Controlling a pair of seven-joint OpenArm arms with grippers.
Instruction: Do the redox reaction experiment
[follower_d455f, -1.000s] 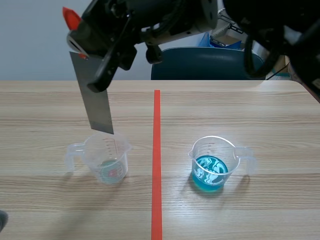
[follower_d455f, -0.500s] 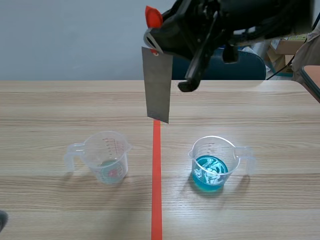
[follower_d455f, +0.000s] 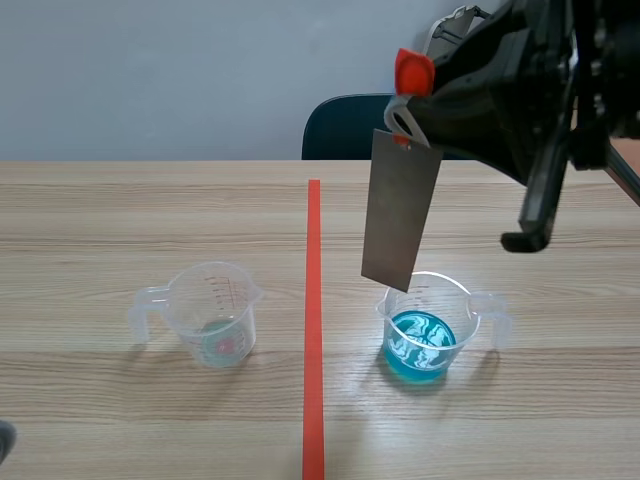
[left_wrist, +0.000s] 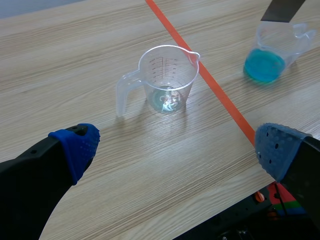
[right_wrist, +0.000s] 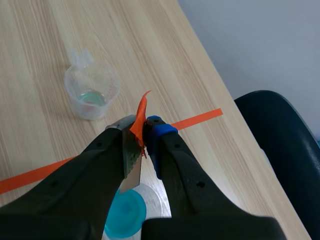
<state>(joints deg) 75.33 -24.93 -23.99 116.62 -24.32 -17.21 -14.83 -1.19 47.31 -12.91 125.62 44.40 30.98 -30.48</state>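
**Redox experiment, immersion step.** The right gripper (follower_d455f: 412, 92), raised above the table (follower_d455f: 120, 210), is closed on the orange-red tab (follower_d455f: 413, 70) at the top of a grey metal strip (follower_d455f: 400, 222). The strip hangs nearly upright with a slight tilt. Its lower edge is just above the rim of the clear cup of blue solution (follower_d455f: 430, 322), which stands on the robot's right of the tape line (follower_d455f: 314, 300).

The lower end does not appear to be in the liquid yet. The scene view alone does not settle whether it is over the cup's mouth or just in front of it. In the right wrist view the blue solution lies below the closed fingers, which suggests near alignment.

A second clear cup (follower_d455f: 213, 315), holding a little pale liquid, stands across the tape line, well apart from the strip. The left gripper (left_wrist: 177, 145) is spread wide and holds nothing, with the second cup ahead of it.

Judged step: the strip hangs poised for dipping into the blue solution. The next move calls for a shift further right, then a straight descent through the cup's mouth with a firm hold on the tab. The strip must stay off the rim and spout so the light cup is not tipped or pushed
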